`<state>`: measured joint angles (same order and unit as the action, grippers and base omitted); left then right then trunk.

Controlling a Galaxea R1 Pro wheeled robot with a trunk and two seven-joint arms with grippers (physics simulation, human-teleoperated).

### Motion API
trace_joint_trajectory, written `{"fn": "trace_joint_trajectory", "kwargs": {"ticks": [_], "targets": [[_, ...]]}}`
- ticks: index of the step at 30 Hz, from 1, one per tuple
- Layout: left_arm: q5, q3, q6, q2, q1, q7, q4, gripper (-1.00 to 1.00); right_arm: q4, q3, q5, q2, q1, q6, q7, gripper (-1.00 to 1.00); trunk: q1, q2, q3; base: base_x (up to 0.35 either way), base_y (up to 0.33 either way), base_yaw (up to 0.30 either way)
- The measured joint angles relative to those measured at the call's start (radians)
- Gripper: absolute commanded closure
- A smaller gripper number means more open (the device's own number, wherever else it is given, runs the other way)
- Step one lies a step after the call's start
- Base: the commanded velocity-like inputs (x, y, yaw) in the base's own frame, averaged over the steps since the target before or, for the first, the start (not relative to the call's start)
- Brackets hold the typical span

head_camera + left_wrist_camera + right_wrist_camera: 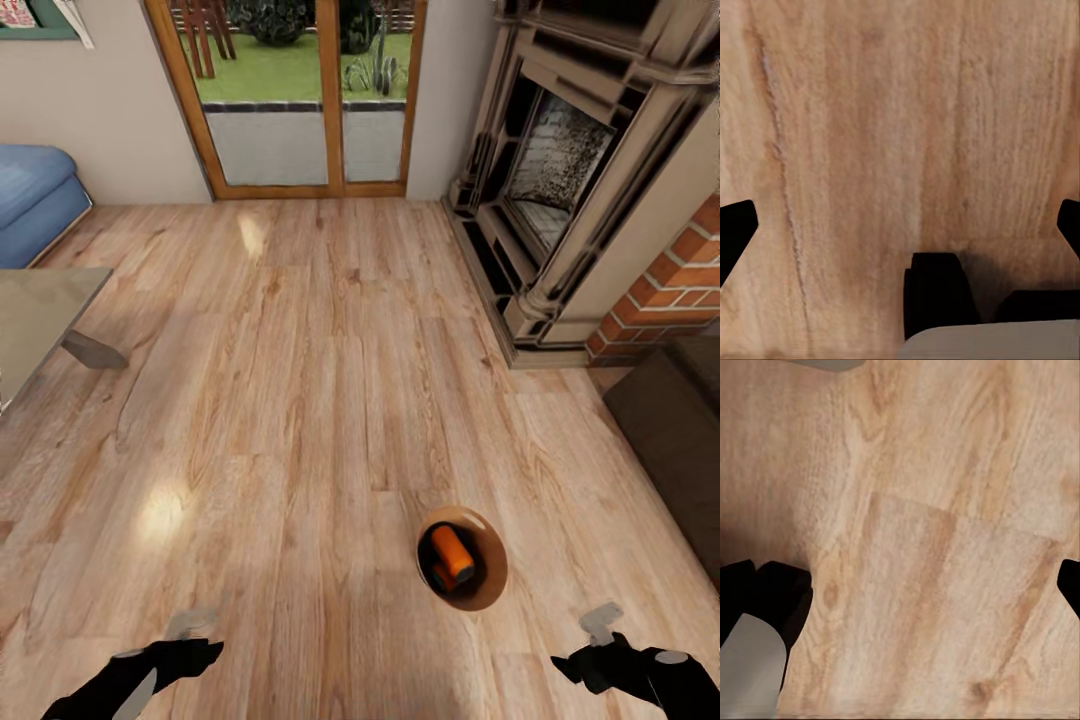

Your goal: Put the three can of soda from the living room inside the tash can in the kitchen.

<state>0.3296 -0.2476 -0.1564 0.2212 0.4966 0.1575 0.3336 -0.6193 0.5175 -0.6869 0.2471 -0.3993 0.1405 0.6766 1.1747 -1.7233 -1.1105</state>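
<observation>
Floor (300, 380) of light wood is carrying the tash can (491, 590), standing well apart from the fireplace (560, 180); orange soda cans (452, 555) are lying inside it. Left gripper (190, 625) and right gripper (603, 622) are hovering with jaws apart, holding nothing.

Both arms hang low, left gripper (190, 625) and right gripper (601, 622) (jaws spread wide) empty
</observation>
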Motion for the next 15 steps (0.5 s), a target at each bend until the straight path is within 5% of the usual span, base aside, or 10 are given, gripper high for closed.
{"fn": "trace_joint_trajectory", "kwargs": {"ticks": [2, 10, 11, 15], "targets": [[0.000, 0.000, 0.040, 0.002, -0.001, 0.000, -0.026, -1.00, 0.031, 0.010, 0.000, 0.000, 0.006, -0.007, -0.021, -1.00, -0.008, 0.014, 0.006, 0.000, 0.000, 0.000], [0.000, 0.001, 0.287, 0.007, -0.022, -0.001, -0.237, -1.00, 0.326, 0.031, -0.005, 0.003, 0.031, -0.252, -0.290, -1.00, -0.038, 0.070, 0.031, 0.000, 0.000, 0.000], [0.001, 0.000, 0.330, 0.007, -0.042, -0.001, -0.269, -1.00, 0.402, 0.031, -0.009, 0.005, 0.033, -0.297, -0.367, -1.00, -0.042, 0.077, 0.034, 0.000, 0.000, 0.000], [0.002, 0.000, 0.372, 0.006, -0.104, -0.001, -0.287, -1.00, 0.466, 0.033, -0.006, 0.008, 0.045, -0.347, -0.426, -1.00, -0.058, 0.105, 0.047, 0.000, 0.000, 0.000]]}}
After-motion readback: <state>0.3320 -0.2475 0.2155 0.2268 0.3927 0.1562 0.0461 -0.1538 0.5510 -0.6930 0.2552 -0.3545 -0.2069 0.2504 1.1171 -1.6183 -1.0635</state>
